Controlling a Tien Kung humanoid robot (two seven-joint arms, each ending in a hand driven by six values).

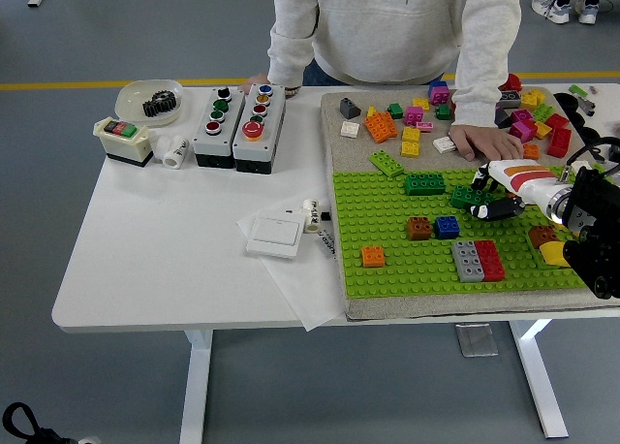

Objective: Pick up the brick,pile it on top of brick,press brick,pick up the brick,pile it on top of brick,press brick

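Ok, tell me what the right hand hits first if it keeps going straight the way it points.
The right hand points left across the green baseplate. Its fingers are already at a dark green brick. Beyond that, probably the larger green brick, though depth is hard to judge.
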